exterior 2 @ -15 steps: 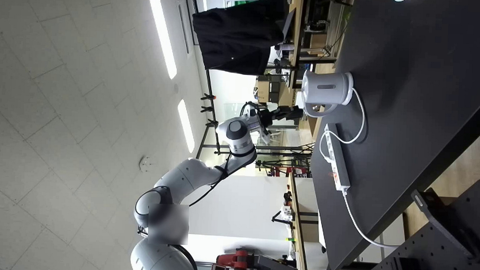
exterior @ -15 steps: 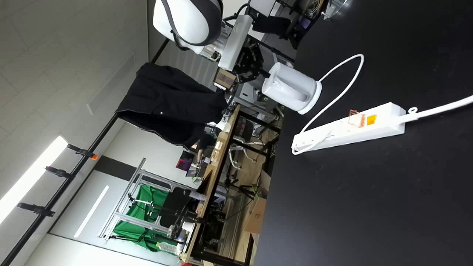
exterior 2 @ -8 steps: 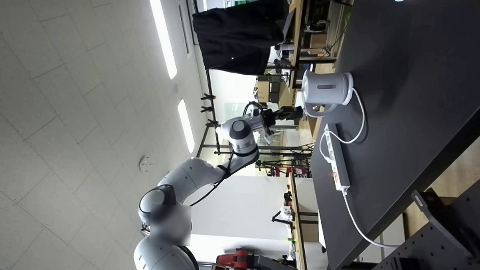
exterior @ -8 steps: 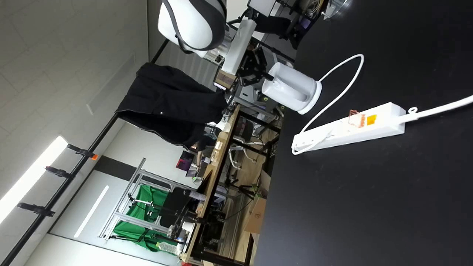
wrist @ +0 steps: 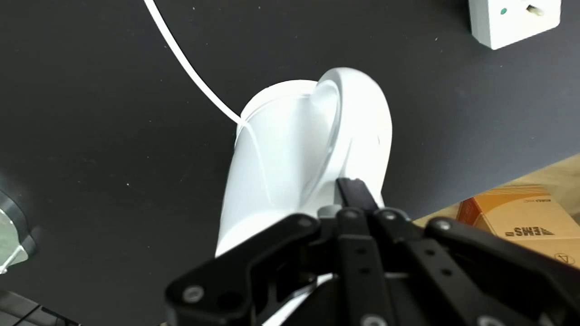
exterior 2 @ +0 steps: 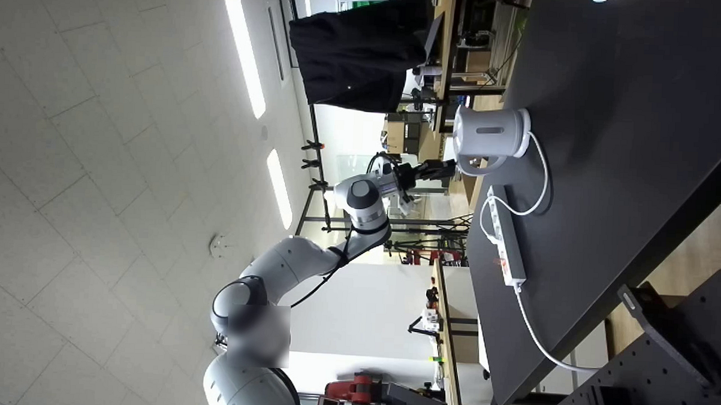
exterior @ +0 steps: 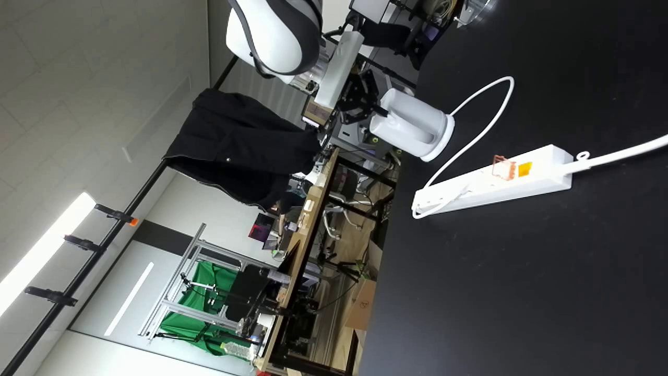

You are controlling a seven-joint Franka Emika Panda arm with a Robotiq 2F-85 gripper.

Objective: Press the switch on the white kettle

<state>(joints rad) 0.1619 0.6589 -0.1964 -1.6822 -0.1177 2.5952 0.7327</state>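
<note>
The kettle (exterior 2: 485, 144) stands upright on the worktop (exterior: 522, 271) near the edge, its cord (wrist: 185, 61) leading to the power strip (exterior: 490, 180). The fingers (wrist: 357, 194) are closed against each other, nothing held, their tips at the top of the handle (wrist: 363, 117); whether they touch it is hard to tell. The switch cannot be made out and probably lies under or just beside the tips. The step in hand looks like lining up for the press, or its start. Next should come a short push down, fingers together, firm enough to trip the switch without tipping the kettle.
</note>
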